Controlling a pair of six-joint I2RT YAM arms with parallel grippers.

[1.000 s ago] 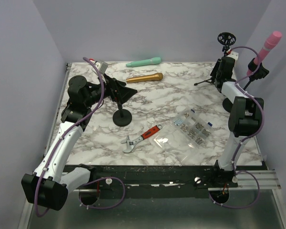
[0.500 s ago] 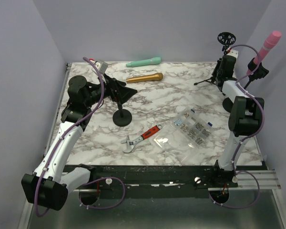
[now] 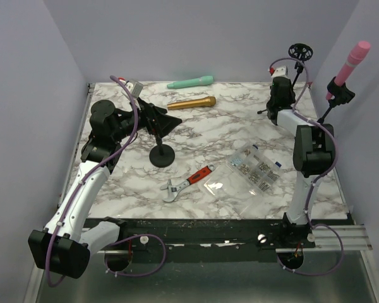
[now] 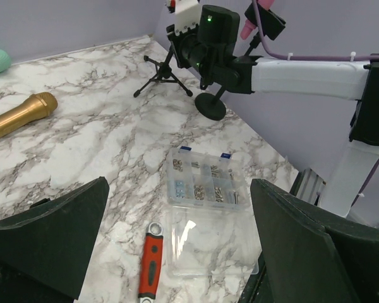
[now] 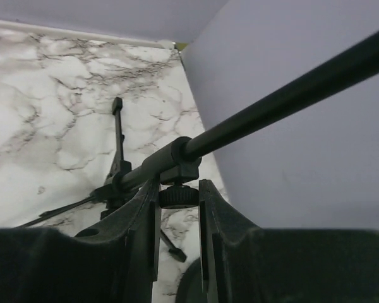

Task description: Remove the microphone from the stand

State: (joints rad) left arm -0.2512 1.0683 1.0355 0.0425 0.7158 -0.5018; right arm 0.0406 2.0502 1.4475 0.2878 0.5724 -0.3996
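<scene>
Between the fingers (image 5: pixel 145 214) of the right gripper (image 5: pixel 178 187) sits a small black knob (image 5: pixel 179 198) on the tripod stand (image 5: pixel 117 165). The fingers are right beside the knob on both sides, but I cannot tell if they are squeezing it or only near it. A long black rod (image 5: pixel 290 95) goes up from that knob to a round ring (image 3: pixel 297 50) with nothing in it.

The pink microphone (image 3: pixel 355 60) is not on this stand. It stands up high in the clip (image 3: pixel 341 93) of a second stand (image 4: pixel 210 107), close by the right wall (image 3: pixel 372 139), and nothing is touching it. Far off on the other side, the left gripper (image 3: pixel 166 124) is wide open with nothing in it.

I think trouble could come if the right gripper pulls now. The tripod stand looks light, so it could slide or fall over. The arm is also near the second stand and could bump it and knock the pink microphone down.
</scene>
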